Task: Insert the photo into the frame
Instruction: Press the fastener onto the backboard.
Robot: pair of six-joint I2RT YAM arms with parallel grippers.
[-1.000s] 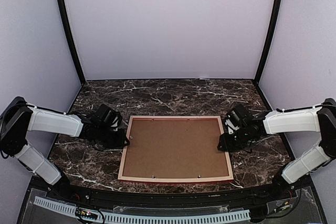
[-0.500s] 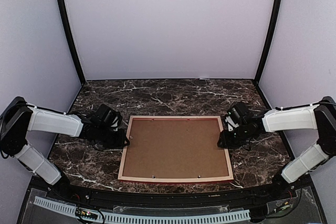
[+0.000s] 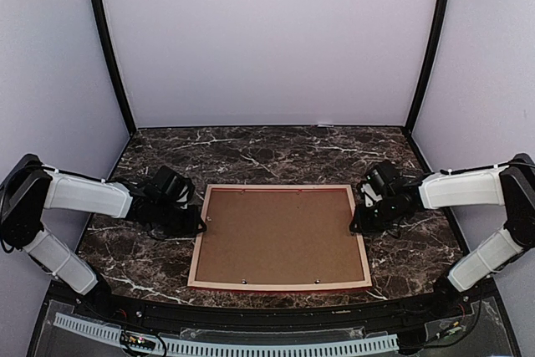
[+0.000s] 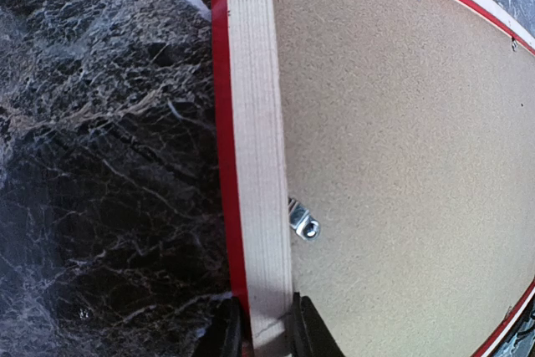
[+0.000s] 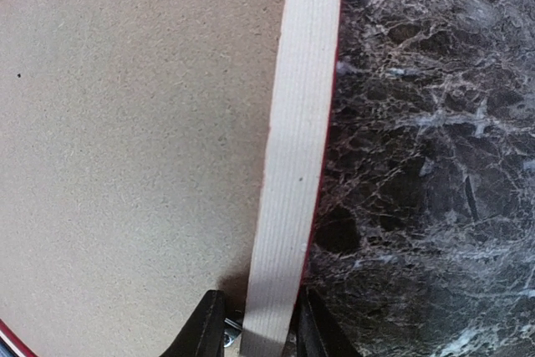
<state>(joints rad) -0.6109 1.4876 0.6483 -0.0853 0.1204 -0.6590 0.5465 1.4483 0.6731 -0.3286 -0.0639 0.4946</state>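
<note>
Frame (image 3: 280, 285) lies face-down with backing board (image 3: 280, 236) in (photo hidden); left gripper (image 4: 266, 336) clamps 1 rail, right gripper (image 5: 261, 328) straddles the other, grip unclear; likely next, both grippers open, frame still flat.

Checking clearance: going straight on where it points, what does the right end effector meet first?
Likely the frame, its right rail sitting between the fingers of the right end effector; depth unclear.
</note>
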